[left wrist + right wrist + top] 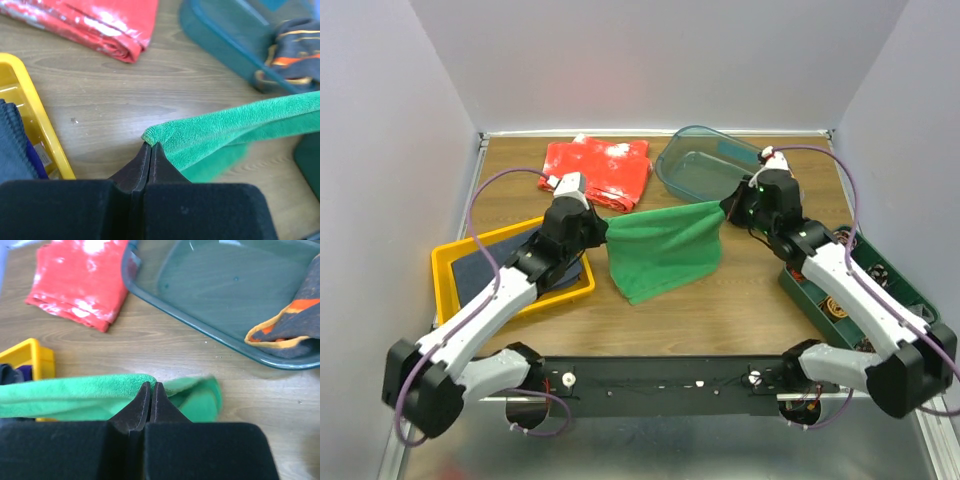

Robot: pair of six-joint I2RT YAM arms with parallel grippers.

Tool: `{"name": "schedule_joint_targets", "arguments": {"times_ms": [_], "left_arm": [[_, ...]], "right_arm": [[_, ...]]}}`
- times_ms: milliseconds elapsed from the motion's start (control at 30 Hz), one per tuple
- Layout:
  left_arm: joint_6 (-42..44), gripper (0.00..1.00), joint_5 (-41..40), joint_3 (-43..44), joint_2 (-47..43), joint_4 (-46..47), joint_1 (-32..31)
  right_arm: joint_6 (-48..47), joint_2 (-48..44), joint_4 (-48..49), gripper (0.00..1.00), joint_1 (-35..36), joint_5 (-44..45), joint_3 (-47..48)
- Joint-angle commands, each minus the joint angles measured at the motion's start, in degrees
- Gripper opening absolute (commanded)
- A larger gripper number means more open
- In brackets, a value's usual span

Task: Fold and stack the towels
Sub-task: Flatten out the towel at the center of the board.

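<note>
Your left gripper and right gripper each pinch a corner of the green towel (stretched between them); the yellow tray lies at its 9 o'clock.

The towel is stretching across the table — a tray is sitting left of it, a cloth and bin lying behind.

On the wooden table, near the far edge and left of centre, a folded red cloth with white speckles. Just right of it, toward the far right corner, a clear teal bin, apart from the cloth. At the left edge, a yellow tray, slightly askew. Along the right edge, a dark green compartmented box with small round items inside, possibly spools, too small to tell
</note>
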Motion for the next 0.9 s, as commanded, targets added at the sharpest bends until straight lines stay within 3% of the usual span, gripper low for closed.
{"name": "schedule_joint_targets", "arguments": {"times_ms": [0,300,567,733,867], "left_arm": [[3.0,0.00,-1.0,0.4,-10.2,-7.3,-2.1],[5.1,0.00,1.2,11.5,-17.2,-19.8,-6.7],[0.0,0.00,1.5,16.6,-19.0,-29.7,-7.7],[-2.2,0.00,-1.9,18.7,-14.5,-34.1,-7.7],[-0.1,0.00,1.1,17.5,-5.1,-29.2,-4.1]], "right_arm": [[-3.1,-8.2,-5.5,0.01,-0.1,-4.3,2.5],[-2.7,-15.9,-12.7,0.01,-0.2,-7.4,9.7],[-0.6,-19.2,-17.9,0.01,-0.2,-10.6,11.2],[-0.3,-15.8,-18.9,0.01,-0.1,-9.4,10.5],[-1.6,-6.9,-17.1,0.01,-0.2,-6.7,9.2]]}}
